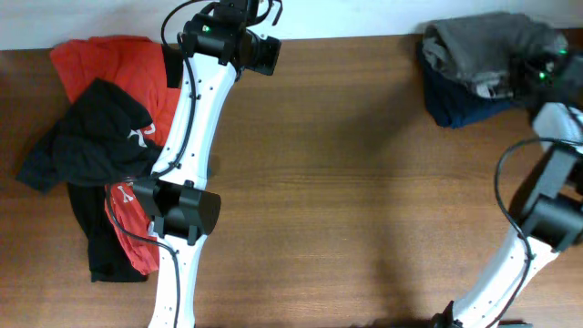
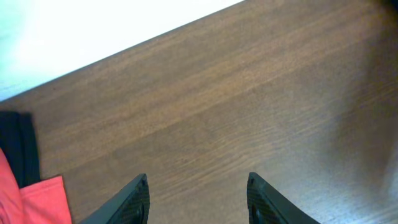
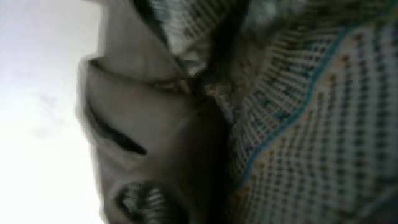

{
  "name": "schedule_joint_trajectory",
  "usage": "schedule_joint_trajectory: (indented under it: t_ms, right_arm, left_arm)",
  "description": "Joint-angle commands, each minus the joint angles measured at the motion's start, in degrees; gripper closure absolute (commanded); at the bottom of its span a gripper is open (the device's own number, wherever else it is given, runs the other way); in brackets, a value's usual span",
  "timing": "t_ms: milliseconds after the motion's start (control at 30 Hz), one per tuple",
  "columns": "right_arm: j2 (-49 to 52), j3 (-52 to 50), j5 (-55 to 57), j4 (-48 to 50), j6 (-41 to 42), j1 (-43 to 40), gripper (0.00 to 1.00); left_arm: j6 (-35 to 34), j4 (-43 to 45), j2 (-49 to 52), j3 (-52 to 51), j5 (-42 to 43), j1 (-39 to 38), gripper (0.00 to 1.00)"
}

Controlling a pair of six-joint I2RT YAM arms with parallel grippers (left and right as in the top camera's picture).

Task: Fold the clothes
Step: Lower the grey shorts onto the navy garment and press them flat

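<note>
The grey shorts [image 1: 483, 46] lie bunched at the far right on a folded navy garment [image 1: 455, 107]. My right gripper [image 1: 547, 68] is pressed into their right side. The right wrist view is filled with grey cloth [image 3: 149, 124] and pale speckled waistband lining [image 3: 311, 137], and my fingers are hidden there. A red shirt [image 1: 105, 56] and a black white-printed shirt [image 1: 96, 137] lie piled at the far left. My left gripper [image 2: 198, 180] is open and empty over bare wood near the far edge [image 1: 258, 50], right of the red shirt [image 2: 40, 202].
The wooden table [image 1: 364, 182] ends at a white wall along the back [image 2: 93, 31]. My left arm [image 1: 187, 210] crosses the edge of the shirt pile. My right arm [image 1: 537, 219] stands at the right edge.
</note>
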Motion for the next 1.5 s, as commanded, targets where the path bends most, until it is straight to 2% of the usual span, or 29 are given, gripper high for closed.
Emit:
schedule_joint_trajectory:
  t_ms: [0,33,67,200,267,400,467,500,567,667,767,867,1000,1133,1400,1467]
  right_arm:
    - [-9.1,0.7,-5.8,-11.0,-13.6,-1.6,0.48]
    - [-10.5,0.7,-5.7,-14.9,-17.8,-1.8,0.44]
    - [-12.7,0.7,-5.0,-21.0,-25.7,-2.3,0.38]
    - [-16.8,0.7,-4.9,-29.7,-41.2,-2.8,0.34]
    - [-17.9,0.8,-4.9,-30.3,-47.9,-2.5,0.3]
    - [-17.6,0.8,-3.4,-22.8,-63.0,0.1,0.24]
    - [-17.1,0.8,2.9,-17.4,-67.2,2.1,0.22]
    - [-16.0,0.8,8.2,-10.8,-71.4,4.3,0.19]
    - [-14.3,0.8,10.1,-5.3,-74.4,5.8,0.12]
    - [-10.2,0.8,11.9,4.3,-75.6,7.8,0.0]
    - [-2.9,0.8,12.2,15.3,-75.1,8.5,0.01]
    - [3.0,0.8,14.4,20.7,-72.0,8.5,0.01]
    - [9.6,0.9,16.4,20.5,-70.3,8.4,0.01]
    - [14.8,0.8,16.4,14.8,-68.4,8.4,0.01]
    - [13.6,0.8,16.4,11.8,-68.4,8.4,0.01]
    - [10.7,0.9,16.4,11.0,-68.4,8.4,0.01]
  left_arm:
    - [-1.5,0.6,0.0,0.7,-0.4,0.3,0.5]
    - [-1.5,0.6,0.2,0.7,-0.4,0.3,0.5]
    - [-1.5,0.6,0.4,0.7,-0.4,0.3,0.49]
    - [-1.4,0.6,0.7,0.7,-0.4,0.3,0.49]
    - [-1.4,0.6,0.7,0.7,-0.4,0.3,0.49]
    - [-1.4,1.4,0.9,0.7,-0.4,0.3,0.49]
    - [-1.4,1.9,1.1,0.7,-0.4,0.3,0.49]
    - [-1.4,2.1,1.6,0.7,-0.4,0.3,0.49]
    - [-1.4,2.1,2.1,0.7,-0.4,0.3,0.49]
    - [-1.4,2.1,3.4,0.7,-0.4,0.3,0.49]
    - [-1.4,2.1,4.5,0.7,-0.4,0.3,0.49]
    - [-1.4,2.1,4.7,0.7,-0.4,0.3,0.49]
    - [-1.4,2.5,4.7,0.7,-0.4,0.3,0.49]
    - [-1.4,2.6,4.7,0.7,-0.4,0.3,0.49]
    - [-1.4,2.7,4.7,0.7,-2.4,0.5,0.48]
    - [-1.4,2.7,4.7,0.7,-2.5,0.7,0.3]
